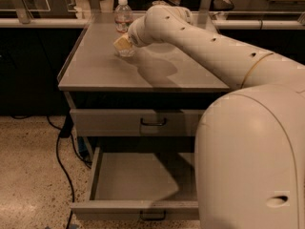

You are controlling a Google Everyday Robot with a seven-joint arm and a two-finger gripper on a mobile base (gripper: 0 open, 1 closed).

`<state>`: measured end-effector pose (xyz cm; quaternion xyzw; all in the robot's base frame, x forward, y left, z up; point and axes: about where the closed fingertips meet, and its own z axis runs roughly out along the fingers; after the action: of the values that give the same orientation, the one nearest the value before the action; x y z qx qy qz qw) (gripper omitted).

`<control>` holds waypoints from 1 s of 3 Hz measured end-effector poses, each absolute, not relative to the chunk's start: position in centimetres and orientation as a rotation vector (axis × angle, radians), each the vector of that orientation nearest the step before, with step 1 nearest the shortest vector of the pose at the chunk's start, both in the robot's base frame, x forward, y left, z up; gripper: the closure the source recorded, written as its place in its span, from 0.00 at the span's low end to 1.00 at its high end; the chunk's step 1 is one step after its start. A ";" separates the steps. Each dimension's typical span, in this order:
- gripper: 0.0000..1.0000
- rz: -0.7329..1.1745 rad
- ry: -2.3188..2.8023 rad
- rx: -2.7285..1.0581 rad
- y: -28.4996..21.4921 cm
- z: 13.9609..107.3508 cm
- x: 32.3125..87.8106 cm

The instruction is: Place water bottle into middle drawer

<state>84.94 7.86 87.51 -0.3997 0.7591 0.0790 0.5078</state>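
Camera view: from behind the robot's pale body (252,161) (bulk filling the lower right).
Arm (209,46): stretched leftward across the cabinet top (95,66), ending near its back edge.
Middle drawer (138,180): pulled out below, open upward, nothing visible inside; right part hidden behind the body.
Upper drawer (109,123): shut, directly above the open one.
Gripper (123,43): low over the grey top, just in front of the water bottle (123,15), apparently not yet around it; spread or pressed together, impossible to tell.
Water bottle: upright at the back of the top, white cap up, well apart from the drawer.
Step in hand: reach and grasp, by judgement; task barely begun.
Approach: advance level toward the bottle's body, below the cap; centre on it before closing.
Caution: avoid nudging from one side, since light and tall, so likely to tip or skid.
After grasp: lift straight clear of the top before swinging forward and down to the drawer.
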 end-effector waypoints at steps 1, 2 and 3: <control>0.65 0.191 1.830 -0.963 7.9 87.5 84.9; 0.95 0.191 1.830 -0.964 7.9 87.5 84.9; 1.00 0.191 1.830 -0.964 7.9 87.5 84.9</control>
<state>84.94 7.87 87.49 -0.3998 0.7591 0.0791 0.5077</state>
